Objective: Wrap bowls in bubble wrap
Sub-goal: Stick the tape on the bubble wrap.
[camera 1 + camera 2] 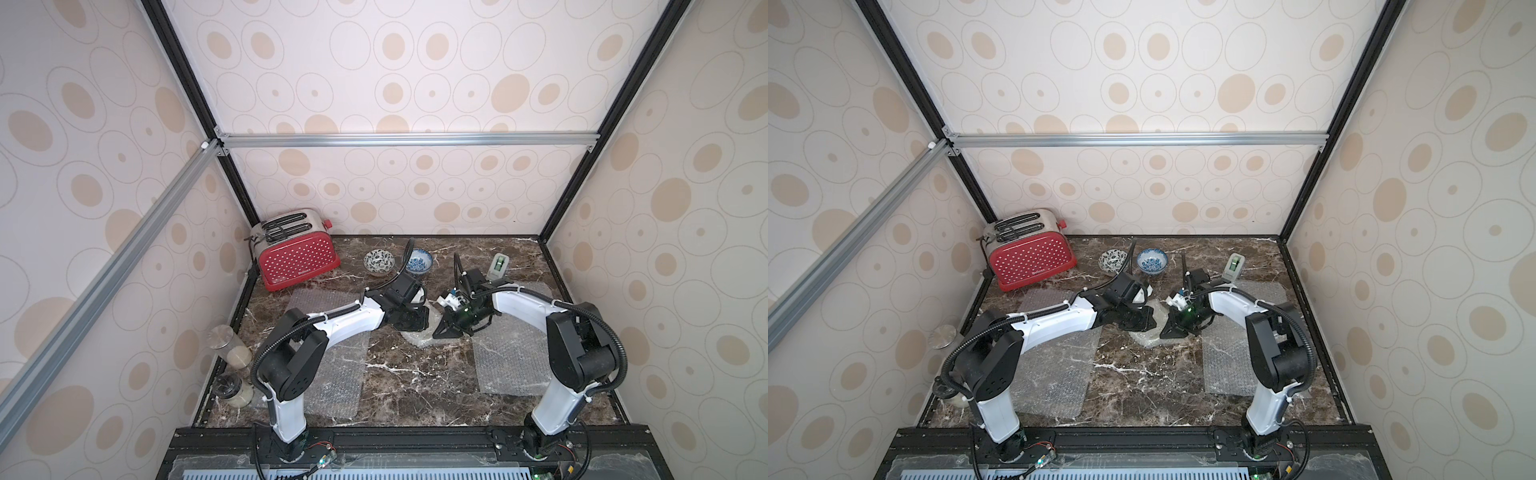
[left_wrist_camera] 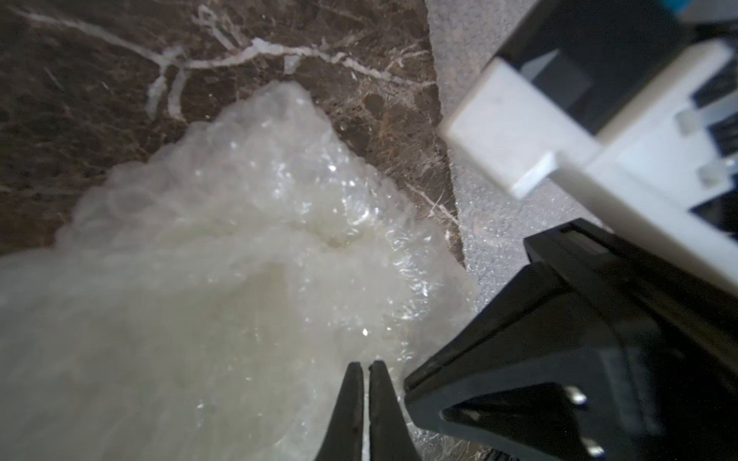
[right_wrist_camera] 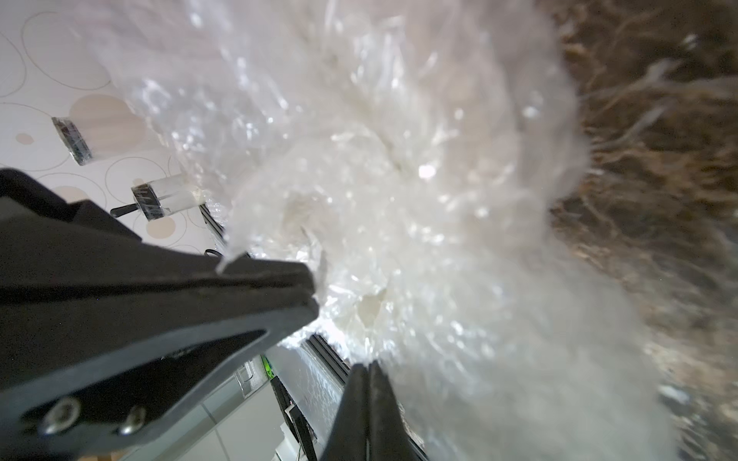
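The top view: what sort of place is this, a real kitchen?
Probably a mock kitchen corner built as a test booth: a red toaster sits on a marble-look counter, jars alongside, yet wallpapered panels in a metal frame enclose it.

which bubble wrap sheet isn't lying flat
The middle sheet, crumpled into a mound; the left sheet and right sheet lie flat.

A red toaster (image 1: 299, 259) with white dots stands at the far left corner of the dark marble worktop (image 1: 415, 374). A white tape dispenser (image 1: 498, 266) holding green tape sits toward the far right. A metal-lidded glass jar (image 1: 228, 345) and a black-lidded jar (image 1: 235, 390), both holding something pale, stand by the left edge.
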You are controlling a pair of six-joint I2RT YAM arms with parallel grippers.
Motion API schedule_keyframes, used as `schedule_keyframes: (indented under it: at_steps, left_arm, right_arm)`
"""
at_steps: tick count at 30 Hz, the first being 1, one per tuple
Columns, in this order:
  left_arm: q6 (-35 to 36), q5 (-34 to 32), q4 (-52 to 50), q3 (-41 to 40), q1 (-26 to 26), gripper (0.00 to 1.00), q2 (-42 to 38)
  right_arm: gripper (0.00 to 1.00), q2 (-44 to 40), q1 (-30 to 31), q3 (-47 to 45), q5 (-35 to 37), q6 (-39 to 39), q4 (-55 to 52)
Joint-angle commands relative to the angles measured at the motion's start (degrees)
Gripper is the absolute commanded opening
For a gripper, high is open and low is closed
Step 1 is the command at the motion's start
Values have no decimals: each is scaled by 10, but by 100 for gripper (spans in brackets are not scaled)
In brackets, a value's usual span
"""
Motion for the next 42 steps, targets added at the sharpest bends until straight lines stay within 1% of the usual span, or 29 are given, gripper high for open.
schedule_keyframes:
  at_steps: [1,6,12,16,18,20,22,26,30,35,39,42]
  left_arm:
    - [23,-33,-31,29,-3,8,28]
    - [18,-7,-14,47,-3,8,77]
    - [14,5,1,38,-3,9,99]
    - [6,14,14,30,-3,9,105]
    - [5,14,15,30,-3,9,108]
    - [3,14,19,27,-4,9,108]
    - [2,15,22,25,-4,9,107]
    - [1,17,25,24,-4,9,105]
    - [2,17,25,27,-3,9,101]
    - [3,15,21,30,-3,10,86]
    - [6,11,5,34,-3,15,66]
    - [12,-7,-18,35,-3,20,37]
  right_arm:
    - [5,1,-4,-12,-7,-1,1]
    - [5,-3,-5,-14,-4,-3,-2]
    - [5,0,-5,-16,-5,0,4]
    - [8,-4,-5,-13,-2,-8,-13]
    - [12,-11,-5,-10,6,-14,-28]
    - [21,-23,-5,-7,19,-21,-47]
    - [27,-35,-5,-5,29,-24,-61]
    - [31,-59,-6,2,47,-29,-85]
    - [30,-74,-6,15,57,-25,-94]
    - [21,-76,4,37,50,2,-60]
    - [15,-46,21,54,59,4,-50]
    - [14,-35,22,44,55,7,-36]
